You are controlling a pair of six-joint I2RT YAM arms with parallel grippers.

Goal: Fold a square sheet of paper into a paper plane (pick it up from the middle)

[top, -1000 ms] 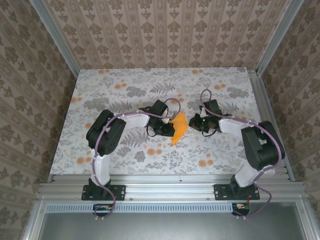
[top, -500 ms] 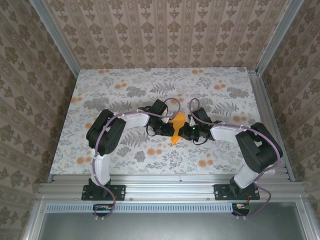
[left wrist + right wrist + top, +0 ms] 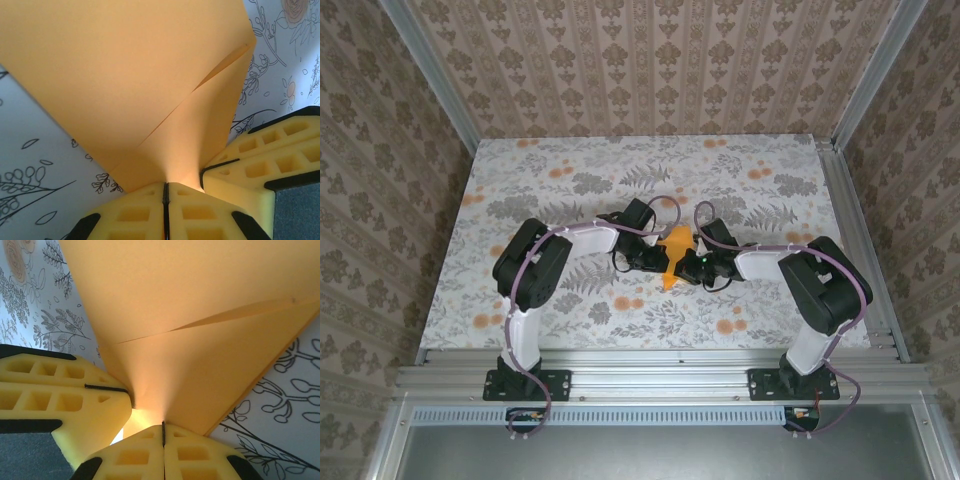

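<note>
The creased square sheet of paper (image 3: 670,274) is held over the middle of the floral table (image 3: 570,160), between the 2 grippers. The left gripper (image 3: 165,187) is clamped on its lower edge. The right gripper (image 3: 163,426) is clenched on the same edge just beside it. Both arms bend inward, elbows out, and their wrists meet at the centre.

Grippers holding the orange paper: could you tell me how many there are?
2: the left gripper pinches the orange paper from the left, the right gripper from the right.
</note>
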